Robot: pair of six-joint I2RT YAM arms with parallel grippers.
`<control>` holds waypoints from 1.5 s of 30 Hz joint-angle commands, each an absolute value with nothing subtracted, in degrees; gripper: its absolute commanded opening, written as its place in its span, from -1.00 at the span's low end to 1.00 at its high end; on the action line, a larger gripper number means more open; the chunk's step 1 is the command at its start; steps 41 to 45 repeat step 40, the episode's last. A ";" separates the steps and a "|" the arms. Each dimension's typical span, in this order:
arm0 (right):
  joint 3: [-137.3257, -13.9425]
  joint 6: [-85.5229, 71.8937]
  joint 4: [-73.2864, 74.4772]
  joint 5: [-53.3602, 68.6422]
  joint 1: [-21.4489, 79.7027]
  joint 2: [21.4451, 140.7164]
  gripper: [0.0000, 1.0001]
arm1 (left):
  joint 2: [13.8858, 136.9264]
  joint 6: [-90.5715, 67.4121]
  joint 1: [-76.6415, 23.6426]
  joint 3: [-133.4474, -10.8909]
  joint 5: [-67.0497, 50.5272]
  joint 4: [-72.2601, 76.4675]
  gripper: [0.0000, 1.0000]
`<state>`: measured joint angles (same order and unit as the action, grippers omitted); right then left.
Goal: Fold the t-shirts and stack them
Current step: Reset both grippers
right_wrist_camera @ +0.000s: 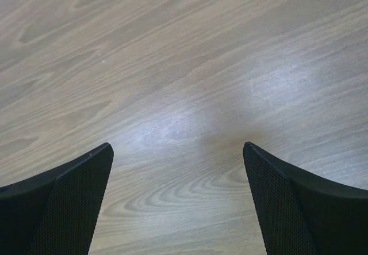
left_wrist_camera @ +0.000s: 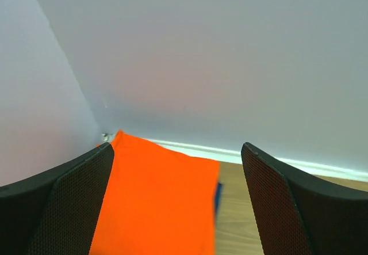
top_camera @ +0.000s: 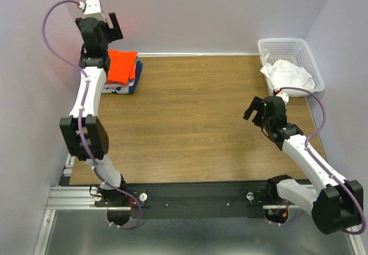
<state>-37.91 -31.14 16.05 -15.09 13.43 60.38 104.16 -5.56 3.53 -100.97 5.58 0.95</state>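
A folded bright orange-red t-shirt (top_camera: 122,66) lies on top of a small stack at the table's far left corner; a navy edge (top_camera: 135,77) and a white layer (top_camera: 118,89) show beneath it. In the left wrist view the orange-red shirt (left_wrist_camera: 158,203) fills the space below my left gripper (left_wrist_camera: 177,168), with a navy sliver (left_wrist_camera: 218,196) at its right edge. My left gripper (top_camera: 111,26) is open and empty, raised above the stack by the back wall. A crumpled white t-shirt (top_camera: 286,75) lies in the basket. My right gripper (top_camera: 257,109) is open and empty over bare table (right_wrist_camera: 184,94).
A white plastic lattice basket (top_camera: 275,47) stands at the far right corner. Walls close in on the left, back and right. The wooden tabletop (top_camera: 190,122) spreads between the arms. A metal rail (top_camera: 190,200) runs along the near edge.
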 commanded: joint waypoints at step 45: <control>-32.17 -31.46 17.75 -8.87 13.45 53.17 1.00 | 58.18 -37.26 -23.03 -36.21 20.74 1.67 0.97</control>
